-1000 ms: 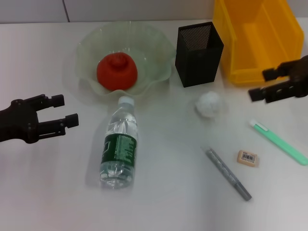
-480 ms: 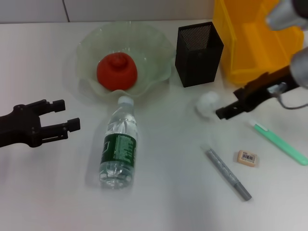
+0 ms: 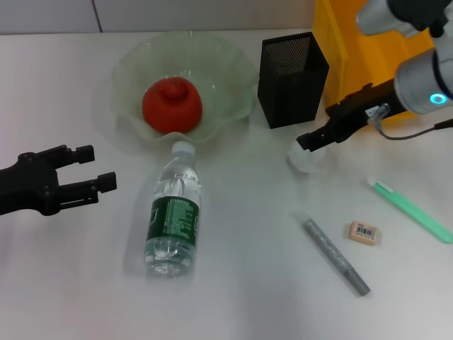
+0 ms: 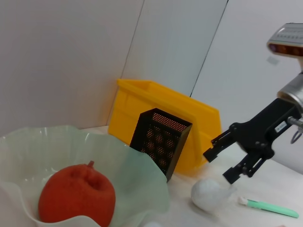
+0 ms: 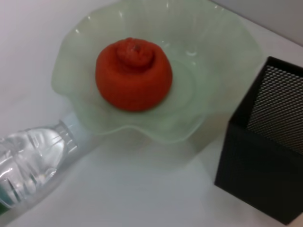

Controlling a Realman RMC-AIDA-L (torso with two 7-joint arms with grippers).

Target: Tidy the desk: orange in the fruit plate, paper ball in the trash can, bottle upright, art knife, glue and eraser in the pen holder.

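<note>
One orange (image 3: pixel 172 106) sits in the fruit plate (image 3: pixel 226 67), a pale-green wavy bowl at the 11 o'clock part of the white surface (image 3: pixel 241 283). The black mesh pen holder (image 3: pixel 292 79) stands at 12 o'clock; its inside cannot be made out. The yellow trash can (image 3: pixel 368 64) at 1 o'clock is cut off by the frame's edge and partly covered by the right arm.

One bottle (image 3: pixel 172 216) lies on its side near centre, cap toward the bowl. One paper ball (image 3: pixel 303 157) rests just below the pen holder, half hidden under the right end effector (image 4: pixel 233 158), whose fingers are spread and hang just above the ball, as the left wrist view shows.

At 4 o'clock lie one eraser (image 3: pixel 364 231), one grey pen-like stick (image 3: pixel 335 255) and one green-and-white stick (image 3: pixel 410 210), well apart from each other.

The left end effector (image 3: pixel 90 168), fingers spread and holding nothing, hovers at 9 o'clock.
</note>
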